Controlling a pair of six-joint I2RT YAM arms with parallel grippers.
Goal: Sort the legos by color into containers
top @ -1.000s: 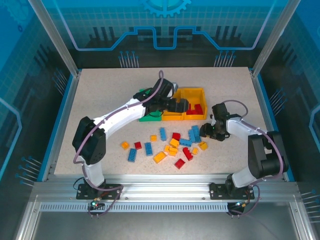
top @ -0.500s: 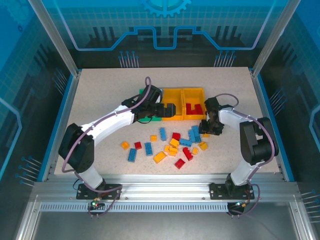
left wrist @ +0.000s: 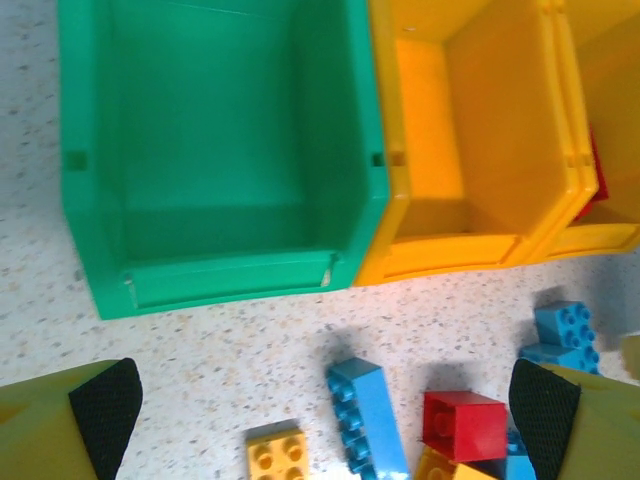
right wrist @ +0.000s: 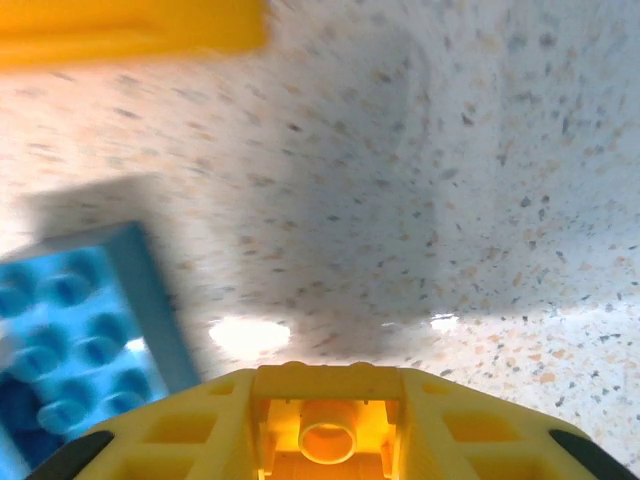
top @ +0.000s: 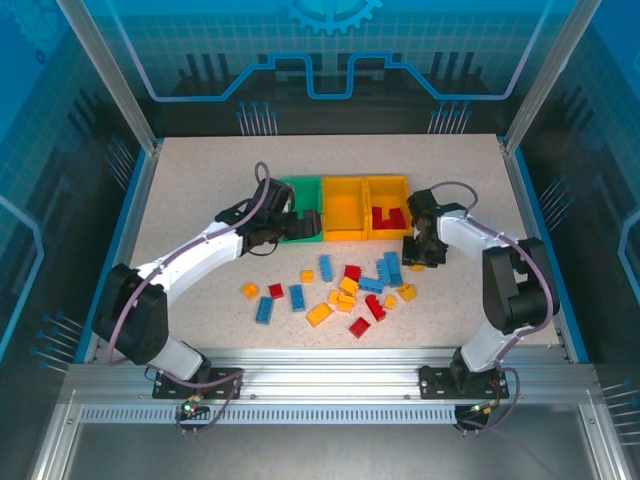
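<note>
Overhead, speckled tabletop [top: 200, 180] sits in blue-lit enclosure [top: 320, 60] — left gripper [left wrist: 325, 405] spread, right gripper [top: 415, 255] unclear.

Top: high, rear; left wrist near bins [left wrist: 220, 282].

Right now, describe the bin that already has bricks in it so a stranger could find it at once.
Find the row of three joined bins at the middle of the speckled table. Take the yellow bin at its right end. Unlike the green bin and the middle yellow bin, it holds red bricks.
</note>
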